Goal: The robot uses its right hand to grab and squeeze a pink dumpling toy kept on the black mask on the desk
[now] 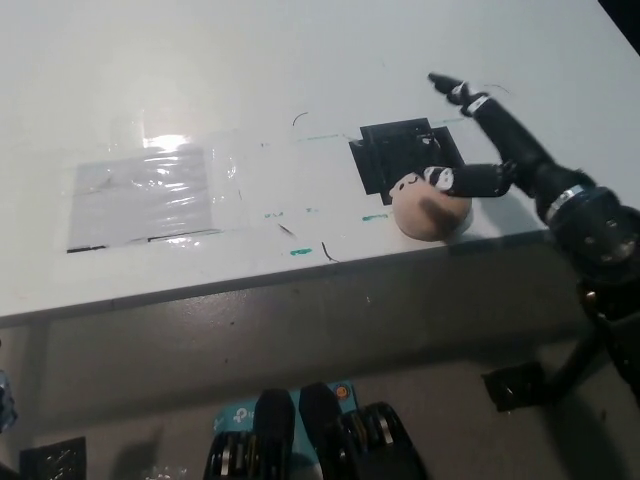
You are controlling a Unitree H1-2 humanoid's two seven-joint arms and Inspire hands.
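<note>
While the black right robot hand point(500, 165) is reaching in from the right with its fingers spread and nothing gripped, one fingertip is above the single pink dumpling toy point(428, 205), which is lying just to its left, half on the one black mask point(405, 152), near the worktop point(300, 70) edge. The left robot hand is out of view.

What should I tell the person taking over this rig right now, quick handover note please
Right hand: black, open, fingers spread over the pink dumpling toy, one fingertip above its top; not closed on it.
Left hand: not in view.
Toy sits at the near right corner of the black mask, by the front edge of the white desk.
Under way: the reach.
Left: grab and squeeze.
</note>
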